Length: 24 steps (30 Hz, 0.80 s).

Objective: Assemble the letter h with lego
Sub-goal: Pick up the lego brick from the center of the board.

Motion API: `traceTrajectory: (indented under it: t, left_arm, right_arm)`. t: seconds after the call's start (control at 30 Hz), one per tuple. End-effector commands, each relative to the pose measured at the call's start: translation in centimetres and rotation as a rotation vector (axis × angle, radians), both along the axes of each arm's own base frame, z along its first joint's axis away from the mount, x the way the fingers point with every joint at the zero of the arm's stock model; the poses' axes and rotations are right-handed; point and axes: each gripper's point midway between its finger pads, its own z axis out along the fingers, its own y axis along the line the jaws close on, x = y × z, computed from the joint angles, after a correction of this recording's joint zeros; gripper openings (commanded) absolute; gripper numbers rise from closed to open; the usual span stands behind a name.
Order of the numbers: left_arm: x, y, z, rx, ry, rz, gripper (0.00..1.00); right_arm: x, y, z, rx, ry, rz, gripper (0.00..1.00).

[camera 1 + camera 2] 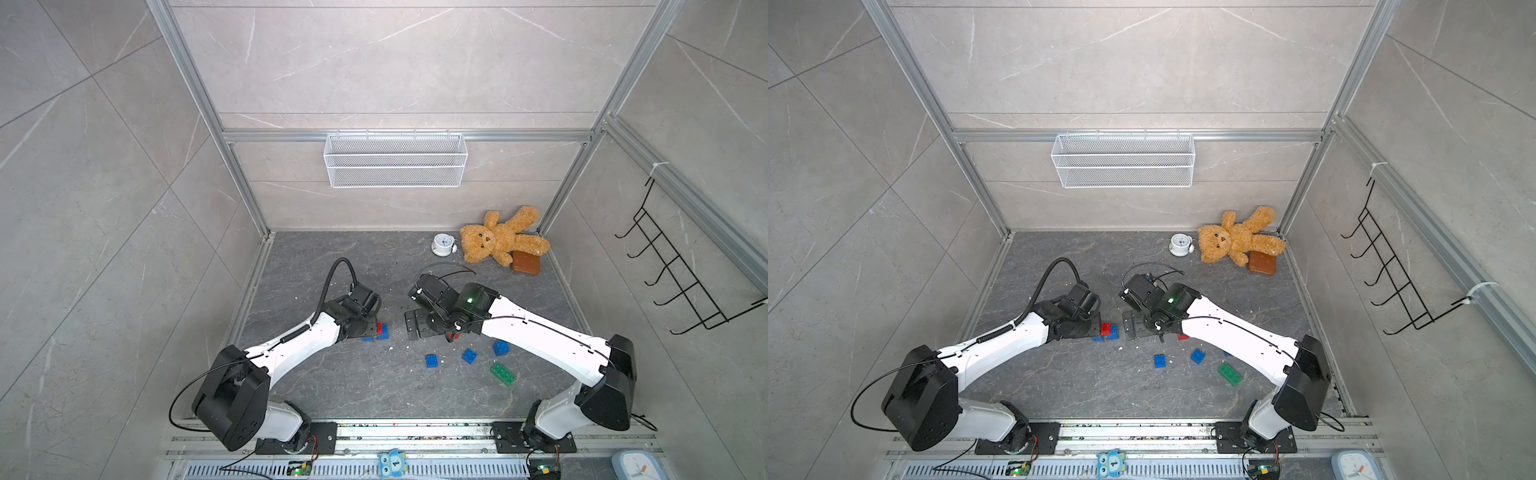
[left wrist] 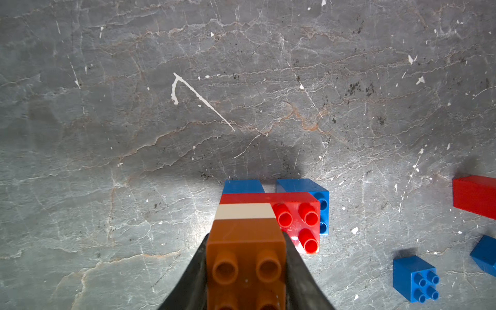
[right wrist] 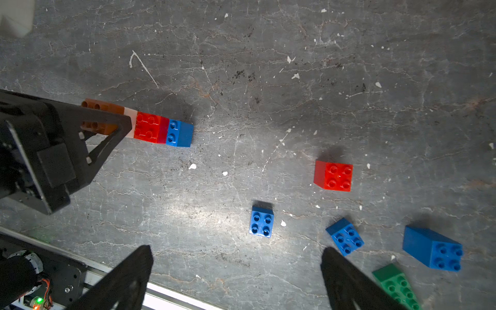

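A joined stack of lego stands on the dark table, from the top down: a brown brick [image 2: 245,255], a white one [image 2: 245,211], a red one [image 2: 298,217] and two blue ones [image 2: 319,204]. My left gripper [image 2: 245,241] is shut on the brown top, its fingers [image 2: 197,271] pressed against both sides. In a top view only the stack's red and blue part [image 1: 382,330] shows beside the left wrist. My right gripper [image 3: 236,255] hangs open above bare table, nothing between its fingers. Loose lego lies near it: a red brick [image 3: 334,175], blue bricks [image 3: 261,221] [image 3: 345,236] [image 3: 432,249] and a green brick [image 3: 397,287].
At the back right lie a teddy bear [image 1: 498,239], a small alarm clock [image 1: 442,244] and a smooth brown block [image 1: 525,262]. A white wire basket [image 1: 395,160] hangs on the back wall. A black hook rack [image 1: 673,266] is on the right wall. The arms' base rail [image 1: 415,432] runs along the front.
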Motion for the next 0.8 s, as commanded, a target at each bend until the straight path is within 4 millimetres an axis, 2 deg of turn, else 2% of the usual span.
traceTrajectory:
  t: [0.0,0.07,0.17,0.3,0.43,0.6,0.77]
  left_arm:
    - [0.2,-0.6,1.5,0.008,0.0,-0.049,0.17]
    - [-0.2,-0.5,2.2,0.03,0.046,-0.09,0.01]
    - [-1.1,-0.1,3.5,0.069,0.149,-0.162,0.0]
    - [-2.0,0.9,4.9,0.022,0.259,-0.186,0.0]
    - [-2.4,2.1,4.8,0.0,0.413,-0.195,0.0]
    - [-1.1,2.6,4.4,-0.05,0.481,-0.169,0.0]
    - [0.3,2.2,3.9,-0.066,0.525,-0.181,0.0]
  right_arm:
    - [-0.3,-0.6,0.3,-0.024,0.008,0.004,1.0]
    - [-0.5,-0.6,0.7,-0.013,0.013,0.002,1.0]
    - [-0.9,-0.8,1.6,0.013,0.021,-0.018,1.0]
    - [-1.5,-1.4,2.6,0.018,0.041,-0.052,1.0]
    - [-1.8,-1.9,4.1,0.036,0.048,-0.085,1.0]
    - [-2.4,-1.9,5.3,0.068,0.073,-0.095,1.0]
    - [-3.1,-2.1,5.4,0.083,0.101,-0.098,1.0]
